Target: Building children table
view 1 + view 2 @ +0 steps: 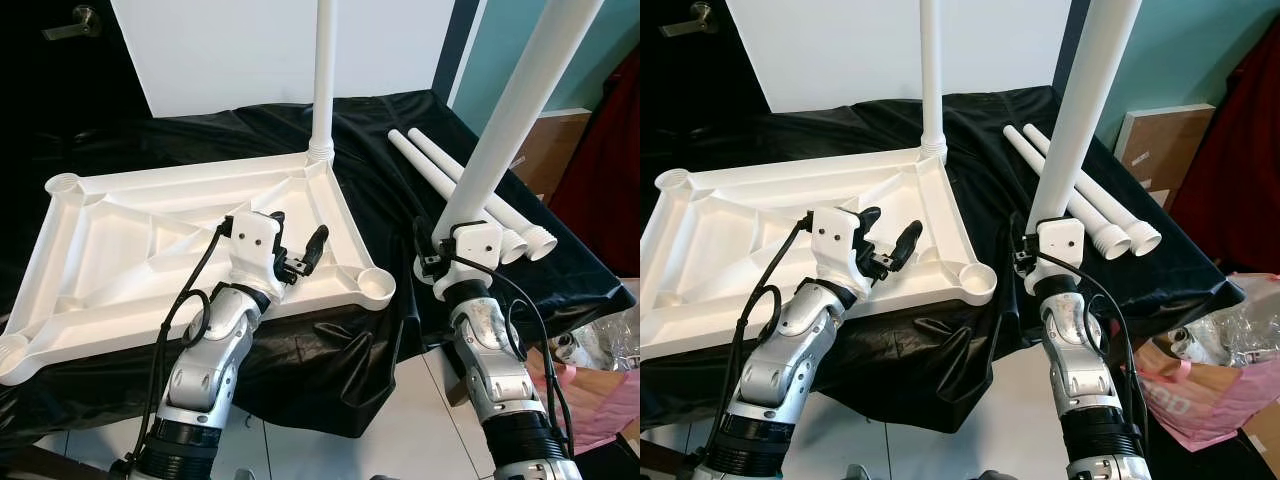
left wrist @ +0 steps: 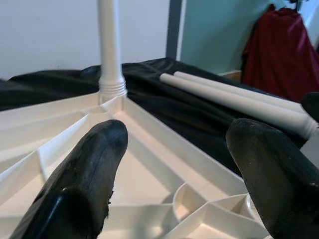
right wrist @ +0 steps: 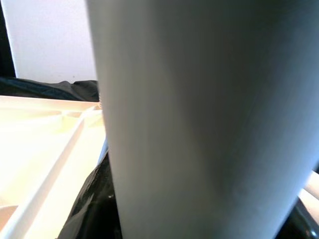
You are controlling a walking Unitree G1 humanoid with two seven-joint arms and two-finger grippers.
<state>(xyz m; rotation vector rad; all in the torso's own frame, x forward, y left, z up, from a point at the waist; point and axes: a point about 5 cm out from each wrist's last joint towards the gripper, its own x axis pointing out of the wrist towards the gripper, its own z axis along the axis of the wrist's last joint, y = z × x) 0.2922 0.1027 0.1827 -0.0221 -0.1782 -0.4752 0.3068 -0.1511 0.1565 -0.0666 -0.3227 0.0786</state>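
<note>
The white tabletop [image 1: 150,240] lies upside down on a black cloth [image 1: 390,190], ribs up; its near-left corner runs to the frame edge. One leg [image 1: 323,80] stands upright in the far-right socket, its top cut off. The near-right socket [image 1: 375,285] is vacant, close to the cloth's near edge. The left gripper [image 1: 297,250] hovers over the tabletop's near-right part, fingers spread wide, holding nothing. The right gripper [image 1: 440,262] has hold of a tilted leg [image 1: 510,110] just right of that socket; one of its fingers shows on the left side of the leg. Two spare legs [image 1: 470,190] lie on the cloth, far right.
</note>
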